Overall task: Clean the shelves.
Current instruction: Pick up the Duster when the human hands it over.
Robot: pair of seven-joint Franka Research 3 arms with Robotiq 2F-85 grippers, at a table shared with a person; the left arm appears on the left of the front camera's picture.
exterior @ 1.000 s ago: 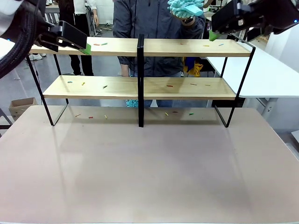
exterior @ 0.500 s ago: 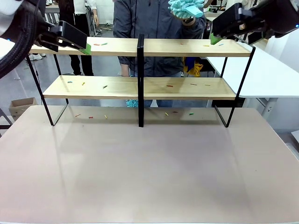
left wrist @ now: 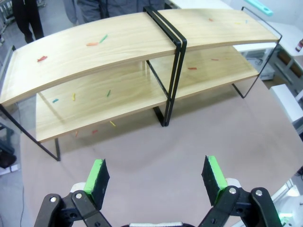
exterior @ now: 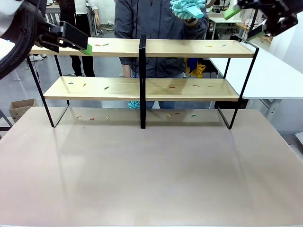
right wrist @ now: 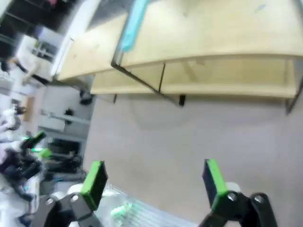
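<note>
Shelves (exterior: 189,48): upright at 12 o'clock on bench (exterior: 151,179), both boards level, black centre post mid-span. Small coloured scraps (exterior: 101,45) lie on top board, lower board and on the bench under the frame.

My L gripper (left wrist: 156,177): jaws wide apart, nothing btwn the green pads, nothing held. Wrist view looks down on the shelves from their left end, scraps in sight on both boards. In front view it sits at 10 o'clock, one pad right at the front edge of the top board's left end. Contact w/ the board: cannot tell.

My R gripper (right wrist: 153,182): jaws fully spread, pads apart, empty. In front view it hangs at 2 o'clock, above and clear of the top board's right end, tilted. Its wrist view is blurred, w/ the shelves across the top and bare bench below.

Person (exterior: 156,28): stands behind the shelves at 12 o'clock. One hand (exterior: 190,20) is raised at 1 o'clock above the top board, gripping a teal duster (exterior: 185,6). Duster is clear of the boards.
</note>
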